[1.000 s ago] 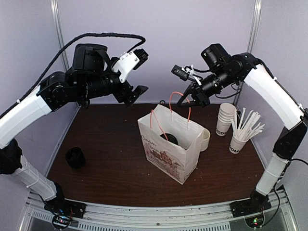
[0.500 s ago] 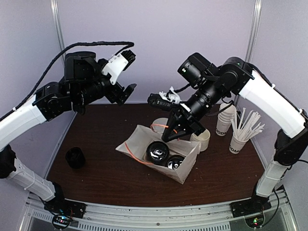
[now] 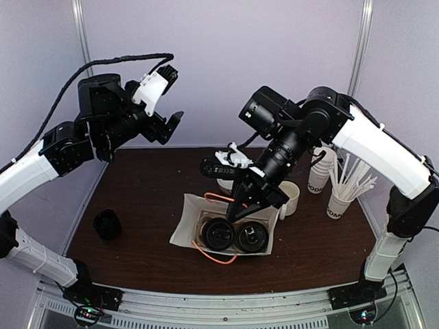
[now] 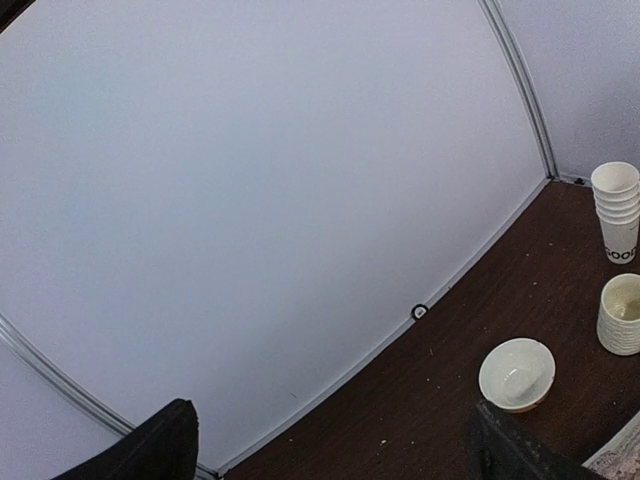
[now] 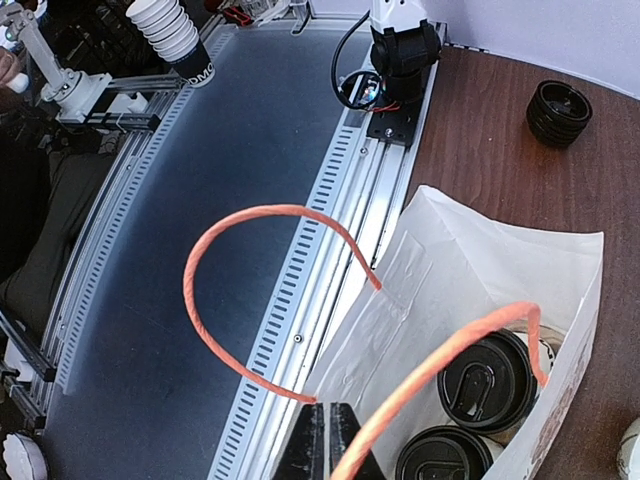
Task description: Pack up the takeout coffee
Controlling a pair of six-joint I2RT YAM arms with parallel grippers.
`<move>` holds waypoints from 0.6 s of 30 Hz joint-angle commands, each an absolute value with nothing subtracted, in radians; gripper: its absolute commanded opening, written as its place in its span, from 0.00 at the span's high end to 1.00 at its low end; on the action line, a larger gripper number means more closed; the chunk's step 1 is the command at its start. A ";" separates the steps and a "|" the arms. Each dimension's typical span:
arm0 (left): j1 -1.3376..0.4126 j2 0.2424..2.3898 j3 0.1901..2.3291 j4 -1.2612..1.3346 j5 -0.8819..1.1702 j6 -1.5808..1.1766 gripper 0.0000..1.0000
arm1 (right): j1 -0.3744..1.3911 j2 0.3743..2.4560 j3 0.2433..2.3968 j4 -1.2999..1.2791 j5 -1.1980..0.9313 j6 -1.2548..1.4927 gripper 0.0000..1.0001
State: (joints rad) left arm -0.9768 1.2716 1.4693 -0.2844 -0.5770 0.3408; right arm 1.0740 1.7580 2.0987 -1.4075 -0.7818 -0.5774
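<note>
The two coffee cups [image 3: 220, 234] sit side by side inside the paper bag [image 3: 184, 232] at the middle of the counter [image 3: 140, 199], black lids showing. The right pincer [image 3: 236, 209] is pressed together over the bag's open mouth, and the left pincer [image 3: 175, 94] hangs spread wide, high above the counter's left side
</note>
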 commanded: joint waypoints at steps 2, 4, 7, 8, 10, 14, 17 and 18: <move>-0.970 1.263 1.451 -0.221 -0.548 0.363 0.03 | 1.085 1.770 2.131 -1.436 -0.795 -0.593 0.96; -0.970 1.254 1.453 -0.235 -0.518 0.359 0.04 | 1.097 1.769 2.134 -1.446 -0.801 -0.601 0.95; -0.970 1.219 1.445 -0.313 -0.493 0.333 0.04 | 1.098 1.757 2.134 -1.460 -0.819 -0.625 0.94; -0.970 1.209 1.438 -0.341 -0.485 0.333 0.04 | 1.099 1.753 2.127 -1.458 -0.826 -0.623 0.94; -0.970 1.194 1.432 -0.402 -0.474 0.325 0.04 | 1.110 1.747 2.099 -1.440 -0.835 -0.605 0.94; -0.970 1.189 1.435 -0.508 -0.402 0.296 0.04 | 1.163 1.738 2.015 -1.415 -0.858 -0.603 0.94; -0.970 1.183 1.448 -0.566 -0.351 0.257 0.06 | 1.231 1.746 2.016 -1.429 -0.833 -0.617 0.94; -0.970 1.175 1.443 -0.576 -0.330 0.247 0.07 | 1.252 1.747 2.016 -1.432 -0.811 -0.625 0.94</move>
State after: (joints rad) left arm -0.9760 1.1942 1.4380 -0.4885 -0.4286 0.3069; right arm 1.1763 1.7554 2.0228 -1.4242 -0.8284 -0.6029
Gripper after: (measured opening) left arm 0.945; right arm 0.057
